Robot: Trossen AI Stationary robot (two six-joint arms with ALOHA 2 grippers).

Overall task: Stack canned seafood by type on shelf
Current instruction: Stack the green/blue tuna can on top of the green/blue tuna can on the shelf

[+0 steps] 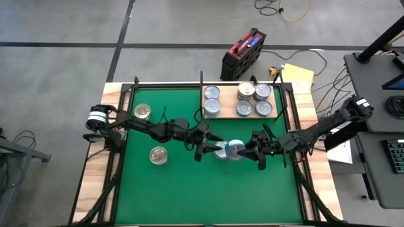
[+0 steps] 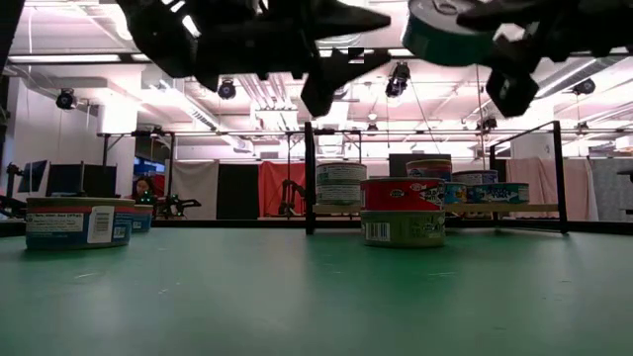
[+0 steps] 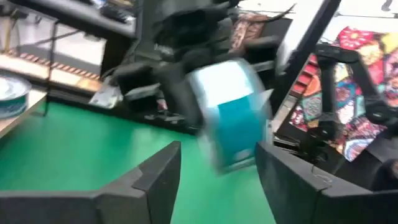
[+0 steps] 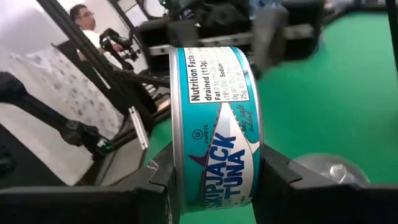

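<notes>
green mat (image 1: 189, 189) mid-table | right gripper (image 1: 247, 151) clamps tuna can (image 4: 214, 130) raised off mat | left gripper (image 1: 208, 146) fingers spread beside it, blurred | shelf (image 1: 227, 113) partly hidden by tins

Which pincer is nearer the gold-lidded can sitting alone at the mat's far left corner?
Left. The left pincer is mid-mat, right of that can; the right pincer, gripping a tuna can, is farther right.

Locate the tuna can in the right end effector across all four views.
High view: tuna can at mat centre, between both arms.
Low view: top right, lifted.
Left wrist view: centre, past open fingers.
Right wrist view: centre, between the fingers.
Shared landmark: green mat.
</notes>
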